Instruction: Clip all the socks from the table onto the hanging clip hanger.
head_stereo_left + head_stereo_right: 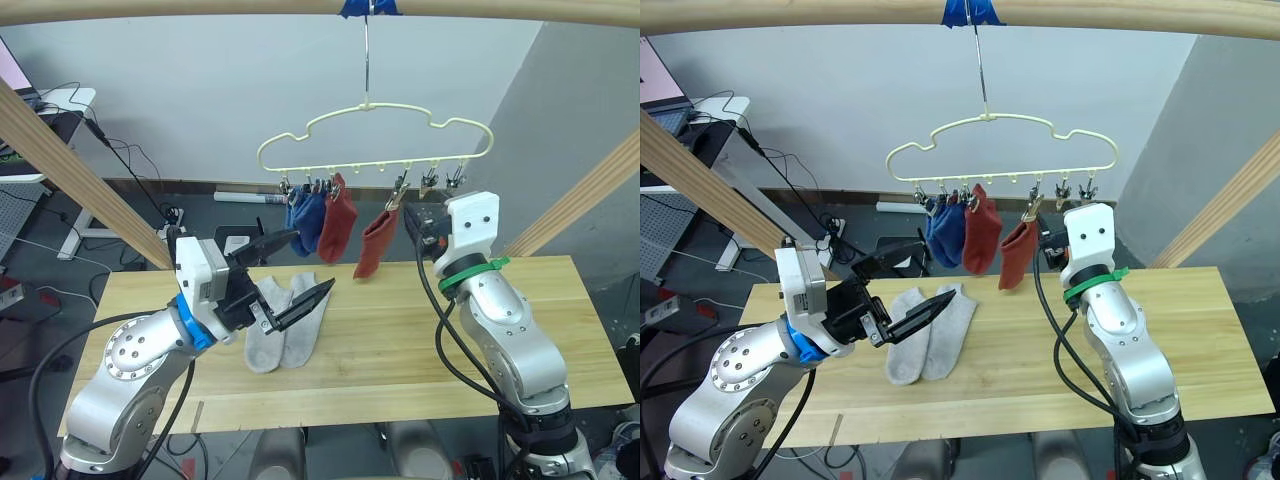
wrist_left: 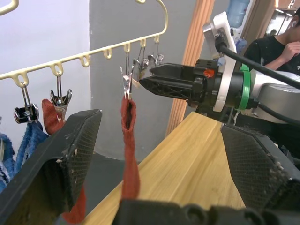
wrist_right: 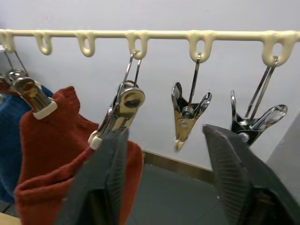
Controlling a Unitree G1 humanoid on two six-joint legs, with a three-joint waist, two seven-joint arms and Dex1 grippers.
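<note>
I see the two light grey socks lying side by side, touching, flat on the pine table, toward its left half and just beyond my left gripper. Above the table's far edge, the pale yellow clip hanger hangs by its long hook from a round wooden pole marked with blue tape. Four socks are already clipped on it: two blue socks bunched together at the left end, a rust red sock just beside them, and a second rust red sock further right, hanging a little tilted from its clip. Two metal clips to the right of that one hang bare. Slanted wooden poles frame both sides; behind are a grey wall, cables on the floor and a desk at the far left. In the left wrist view a person sits in the background. My left gripper hovers high above the table, its fingers spread wide and holding nothing. My right gripper is raised to the hanger bar, its fingers also spread apart, one finger just beside the second red sock's clip and the other below the bare clips.
</note>
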